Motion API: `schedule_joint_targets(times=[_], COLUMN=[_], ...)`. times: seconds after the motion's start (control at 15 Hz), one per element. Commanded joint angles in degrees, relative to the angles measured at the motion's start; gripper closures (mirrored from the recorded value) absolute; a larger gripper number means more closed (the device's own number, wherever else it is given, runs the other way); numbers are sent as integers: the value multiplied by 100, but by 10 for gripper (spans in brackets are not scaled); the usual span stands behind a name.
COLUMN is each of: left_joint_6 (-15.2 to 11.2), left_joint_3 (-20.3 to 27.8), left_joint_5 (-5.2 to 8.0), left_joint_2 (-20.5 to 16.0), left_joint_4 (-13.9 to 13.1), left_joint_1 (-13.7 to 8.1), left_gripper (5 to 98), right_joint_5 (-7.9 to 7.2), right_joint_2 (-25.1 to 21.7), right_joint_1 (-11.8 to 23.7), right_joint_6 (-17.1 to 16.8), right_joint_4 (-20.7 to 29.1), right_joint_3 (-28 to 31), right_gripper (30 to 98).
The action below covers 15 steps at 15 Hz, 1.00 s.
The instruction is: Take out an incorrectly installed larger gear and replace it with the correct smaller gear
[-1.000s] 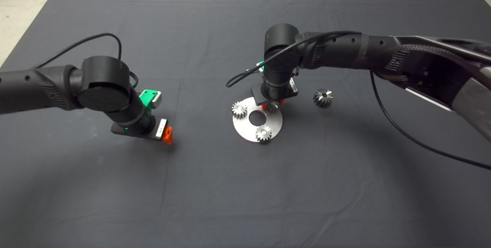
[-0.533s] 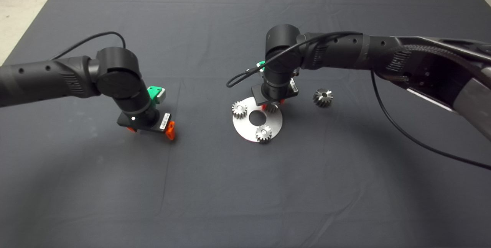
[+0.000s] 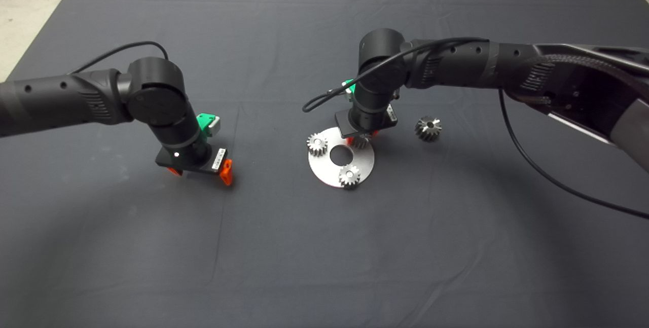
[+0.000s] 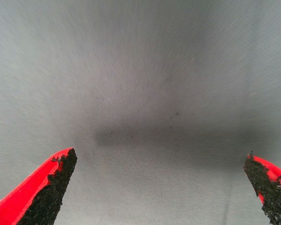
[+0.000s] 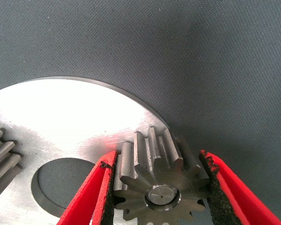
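Right pincer point(image 3: 361, 139) hangs straight down over the far edge of the round steel plate point(image 3: 329, 171) in the head view, its red tips at the smaller gear point(image 3: 360, 141) seated there. 2 more small bright gears sit on the plate, one at its left edge point(image 3: 317, 144) and one at its near edge point(image 3: 350, 176), around a round centre hole point(image 3: 340, 154). The larger gear point(image 3: 428, 128) lies on the dark mat point(image 3: 324, 247) to the right of the plate, apart from it. Left pincer point(image 3: 200, 173) hovers low over bare mat well to the left of the plate.

From the left wrist, the left pincer's 2 fingers point(image 4: 42, 194) stand wide apart with only grey mat between them.

From the right wrist, the right pincer point(image 5: 161, 187) has its 2 pads on either flank of the smaller gear point(image 5: 154, 180), the left pad touching the teeth and the right one touching or nearly so. That gear sits upright on the plate point(image 5: 75, 117) near its rim, with a pin end showing in its centre, just beside the plate's centre hole point(image 5: 61, 180).
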Motion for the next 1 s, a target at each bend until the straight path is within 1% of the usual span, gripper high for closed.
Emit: schedule_joint_targets(times=[0.0, 0.07, 0.2, 0.27, 0.33, 0.4, 0.47, 0.53, 0.67, 0.73, 0.8, 0.93], left_joint_6=[39, 38, 47, 41, 47, 39, 38, 38, 33, 38, 38, 38], left_joint_3=[5, 5, 5, 5, 5, 5, 14, 31, 22, 14, 20, 40], left_joint_5=[351, 369, 378, 378, 378, 378, 378, 369, 360, 360, 360, 360], left_joint_2=[-14, -4, 0, 0, -5, -5, -5, -23, -49, -32, -8, -5], left_joint_4=[-288, -354, -415, -424, -424, -441, -485, -485, -485, -485, -485, -485], left_joint_1=[-363, -456, -551, -581, -587, -587, -587, -631, -795, -903, -1021, -1220], left_gripper=[115, 115, 115, 115, 115, 115, 115, 115, 115, 115, 115, 115], right_joint_5=[-728, -737, -754, -754, -754, -754, -754, -754, -754, -754, -754, -754], right_joint_2=[-36, -36, -27, -36, -27, -58, -98, -132, -241, -247, -301, -440], right_joint_1=[526, 606, 736, 780, 814, 881, 939, 1061, 1197, 1289, 1429, 1667], right_joint_6=[3, 3, 3, 3, 3, 3, 21, 38, 56, 56, 70, 100], right_joint_4=[524, 533, 608, 612, 612, 620, 620, 620, 620, 629, 661, 664], right_joint_3=[114, 95, 83, 107, 140, 245, 413, 544, 641, 676, 789, 930], right_gripper=[849, 809, 781, 752, 746, 731, 698, 695, 648, 646, 603, 572])
